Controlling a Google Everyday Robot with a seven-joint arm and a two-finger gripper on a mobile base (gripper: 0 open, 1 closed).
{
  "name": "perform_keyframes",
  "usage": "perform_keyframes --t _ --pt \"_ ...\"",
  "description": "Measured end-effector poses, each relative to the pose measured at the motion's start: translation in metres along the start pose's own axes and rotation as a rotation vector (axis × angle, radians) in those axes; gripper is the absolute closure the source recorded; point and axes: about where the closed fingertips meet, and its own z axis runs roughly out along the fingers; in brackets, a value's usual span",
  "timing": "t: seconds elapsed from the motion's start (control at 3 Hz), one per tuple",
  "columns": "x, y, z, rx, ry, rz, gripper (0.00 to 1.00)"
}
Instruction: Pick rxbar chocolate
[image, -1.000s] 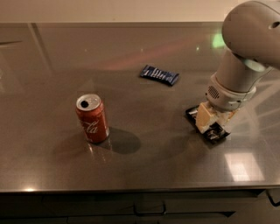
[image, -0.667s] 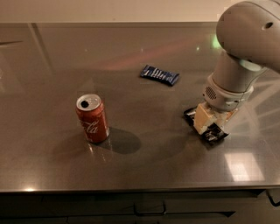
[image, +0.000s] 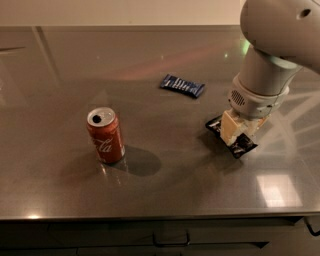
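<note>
rxbar chocolate (image: 244, 146) at right, under claw (image: 238, 131); claw state i cannot tell. flat glossy wrapper may slip w/ shallow pinch.

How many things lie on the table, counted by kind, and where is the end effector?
Cans: 1, the red can
Wrapped bars: 2, the blue bar and the black bar
Total: 3
The end effector is down on top of the black bar, on the right.
</note>
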Motion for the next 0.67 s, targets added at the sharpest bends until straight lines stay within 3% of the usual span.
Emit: perform_keyframes --t 0.67 --pt "-0.013 0.013 -0.063 0.04 -0.095 -0.093 1.0"
